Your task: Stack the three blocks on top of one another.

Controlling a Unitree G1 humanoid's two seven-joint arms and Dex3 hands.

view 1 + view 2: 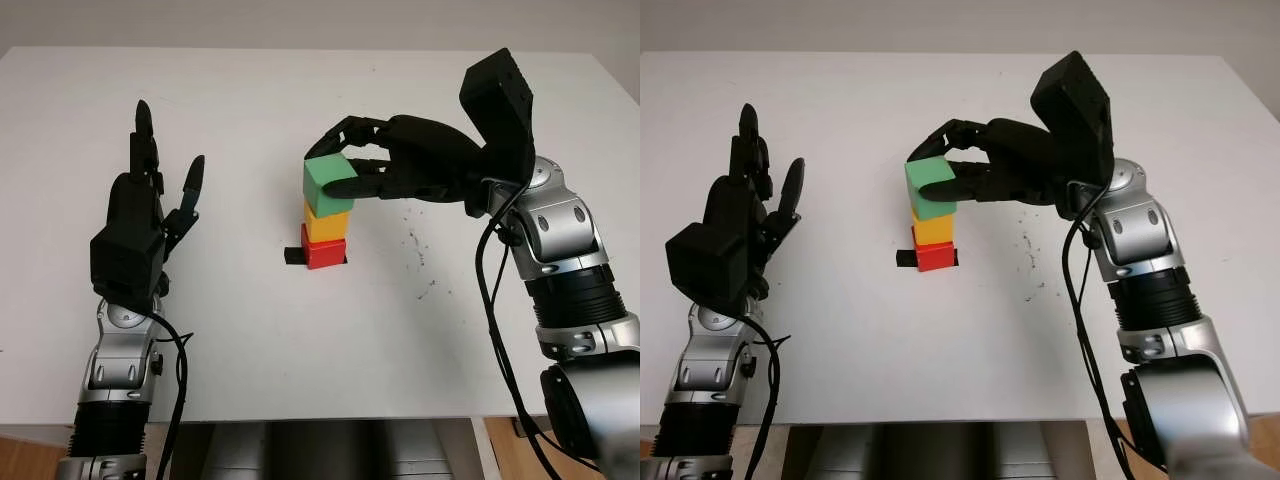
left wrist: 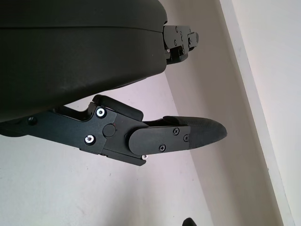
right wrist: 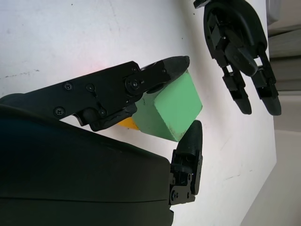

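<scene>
- Near the middle of the white surface (image 1: pixel 250 330) stands a small tower: the red block (image 1: pixel 324 252) at the bottom, the yellow block (image 1: pixel 327 224) on it, and the green block (image 1: pixel 330 185) on top.
- The green block sits slightly tilted, so its edges do not line up with the yellow block below; whether it rests fully on the yellow block cannot be told.
- A small black mark (image 1: pixel 294 257) lies on the surface just beside the red block, on the robot's left side of it.
- The right hand (image 1: pixel 345 160) reaches in from the robot's right and is opening around the green block, one finger (image 3: pixel 162 70) at one face and another finger (image 3: pixel 190 139) at the opposite face, as the right wrist view shows.
- The left hand (image 1: pixel 150 215) is open, holding nothing, raised over the surface well apart from the tower on the robot's left.
- Around the tower the surface is bare on all sides: wide room toward the far edge, toward the near edge, and between the tower and the left hand.
- A few faint dark specks (image 1: pixel 415 245) mark the surface to the robot's right of the tower, below the right forearm.
</scene>
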